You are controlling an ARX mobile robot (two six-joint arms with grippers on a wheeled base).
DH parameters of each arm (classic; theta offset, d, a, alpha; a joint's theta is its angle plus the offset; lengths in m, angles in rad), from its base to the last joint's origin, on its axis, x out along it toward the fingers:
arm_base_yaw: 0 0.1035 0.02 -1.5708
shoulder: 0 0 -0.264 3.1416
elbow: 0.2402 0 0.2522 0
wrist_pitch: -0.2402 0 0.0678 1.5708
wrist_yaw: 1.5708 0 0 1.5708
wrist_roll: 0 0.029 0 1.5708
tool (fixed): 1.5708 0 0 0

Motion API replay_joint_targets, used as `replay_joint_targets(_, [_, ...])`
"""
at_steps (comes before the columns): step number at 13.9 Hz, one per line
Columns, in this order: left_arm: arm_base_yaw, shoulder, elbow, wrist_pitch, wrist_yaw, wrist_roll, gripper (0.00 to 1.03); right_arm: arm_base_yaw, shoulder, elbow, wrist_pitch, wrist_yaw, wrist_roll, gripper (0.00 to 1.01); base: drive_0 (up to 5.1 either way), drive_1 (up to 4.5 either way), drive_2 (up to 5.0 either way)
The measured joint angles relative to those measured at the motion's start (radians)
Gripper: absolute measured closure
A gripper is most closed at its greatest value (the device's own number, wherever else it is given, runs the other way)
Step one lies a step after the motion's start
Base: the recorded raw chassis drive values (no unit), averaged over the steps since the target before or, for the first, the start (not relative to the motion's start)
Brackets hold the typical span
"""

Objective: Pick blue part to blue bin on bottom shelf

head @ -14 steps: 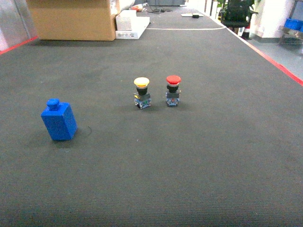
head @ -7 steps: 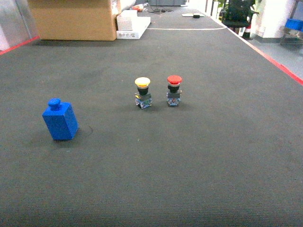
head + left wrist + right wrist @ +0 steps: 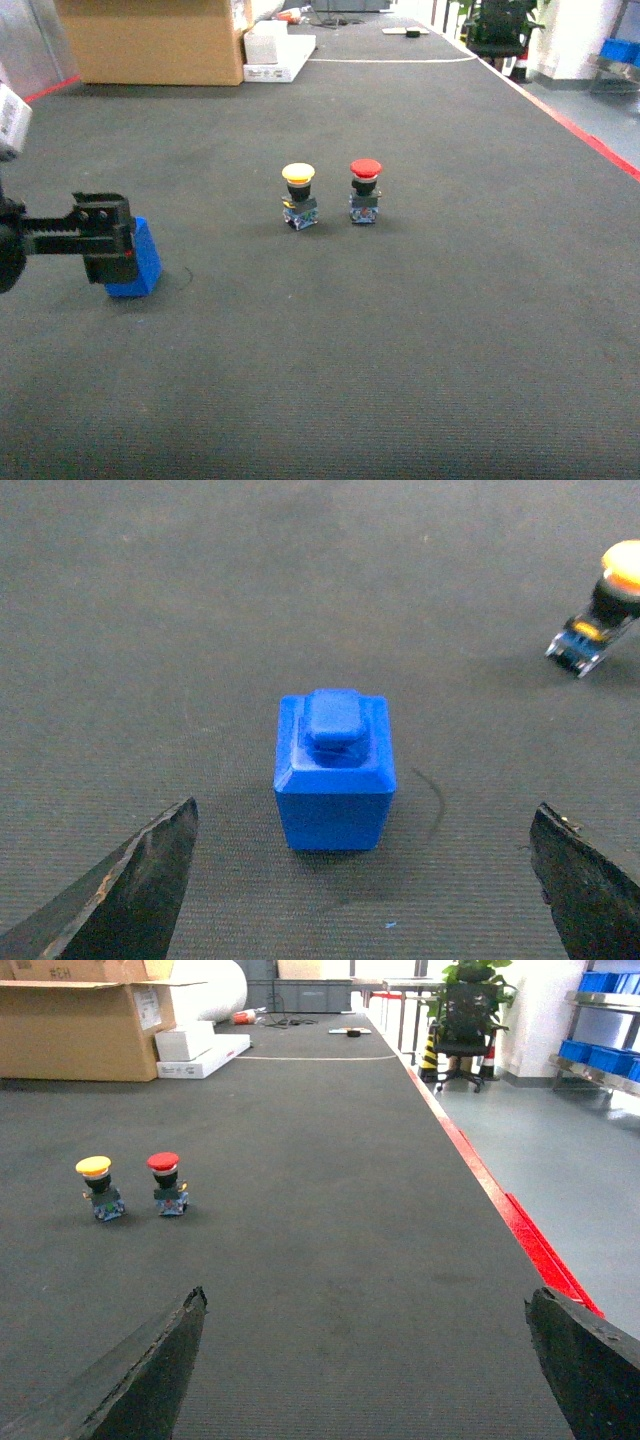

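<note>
Since half a second ago my left tool [image 3: 105, 240] has come into the head view from the left edge and now stands over the blue part [image 3: 143, 262], which itself has not shifted on the tabletop [image 3: 420, 330]. Nearest to that tool, the left wrist view shows the blue part [image 3: 334, 770] upright, cap up, straight ahead and centred between my two dark fingertips [image 3: 130, 880], which stand wide apart with open mat on either side of the block. I judge the spread is kept that generous so both flat side faces can pass between the fingers before I close; nothing touches the part yet. It is still on the mat, not lifted.

Farther out and to the right of this tool, a yellow-capped push button [image 3: 600, 605] stands well apart from the block, so it should not foul the approach. In the head view it [image 3: 298, 195] sits just beside a red-capped push button [image 3: 365, 190], both upright.

My right tool [image 3: 365, 1360] hangs idle, its fingers equally far apart, holding nothing; ahead and to its left are the same two buttons. Farther off, on the far left of the mat, lies a cardboard box [image 3: 155, 40]. Blue bins on a metal shelf show clearly at the upper right of the right wrist view, but the carry comes later.
</note>
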Motion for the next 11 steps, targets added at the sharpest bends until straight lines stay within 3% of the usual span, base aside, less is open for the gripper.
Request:
replay_joint_targets(3, [0.042,0.203,0.151,-0.033,0.051,0.002,0.05,0.0,0.0,0.0,0.0,0.0,0.0,0.03,0.0,0.0,0.0])
replay_joint_targets(6, [0.051,0.334,0.273,-0.055,0.101,0.004,0.05,0.0,0.0,0.0,0.0,0.0,0.0,0.03,0.0,0.0,0.0])
replay_joint_targets(8, [0.052,0.405,0.325,-0.069,0.112,0.028,0.05,0.0,0.0,0.0,0.0,0.0,0.0,0.03,0.0,0.0,0.0])
replay_joint_targets(11, [0.062,0.414,0.332,-0.044,0.113,0.066,0.35,0.0,0.0,0.0,0.0,0.0,0.0,0.03,0.0,0.0,0.0])
